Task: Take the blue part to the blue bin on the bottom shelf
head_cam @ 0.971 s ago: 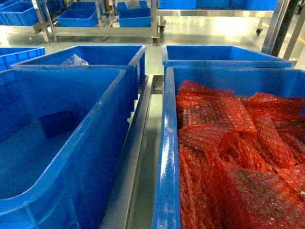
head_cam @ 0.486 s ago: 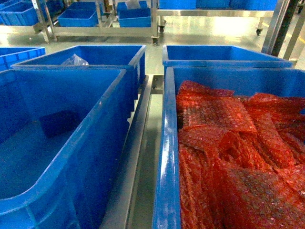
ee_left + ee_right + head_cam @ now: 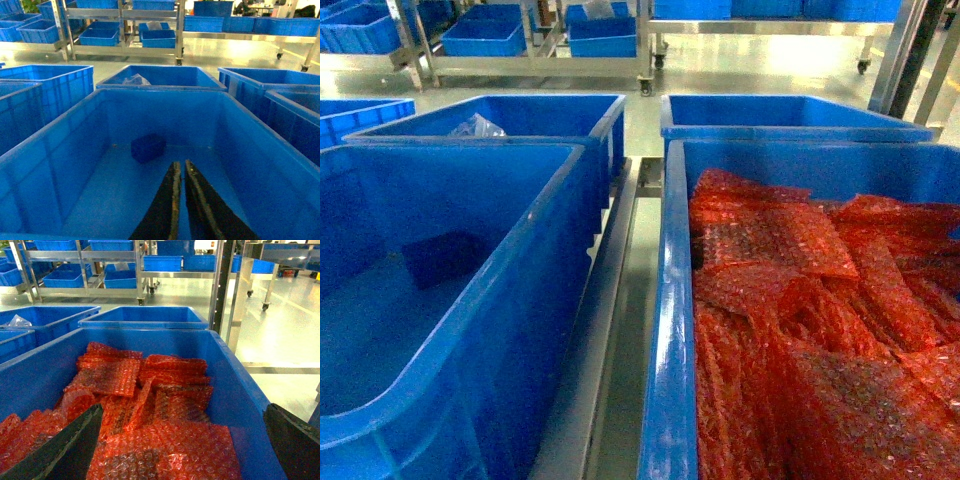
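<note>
The blue part [image 3: 148,147], a small dark blue block, lies on the floor of a large blue bin [image 3: 60,125]; the head view shows it too [image 3: 440,258]. My left gripper [image 3: 180,165] hangs inside that bin, just short of the part and slightly to its right. It is shut, with nothing between its fingers. Over the neighbouring bin my right gripper [image 3: 182,407] is open wide, its fingers [image 3: 75,445] apart above red bubble wrap [image 3: 165,440]. Neither gripper appears in the head view. Far back, the bottom shelf [image 3: 535,66] of a steel rack carries small blue bins [image 3: 485,30].
The right-hand blue bin [image 3: 670,330] is full of red bubble wrap. Two more blue bins stand behind, the left one [image 3: 520,115] holding a clear plastic bag [image 3: 475,126]. A steel rail [image 3: 610,300] runs between the bins. A steel post [image 3: 220,285] stands at the right.
</note>
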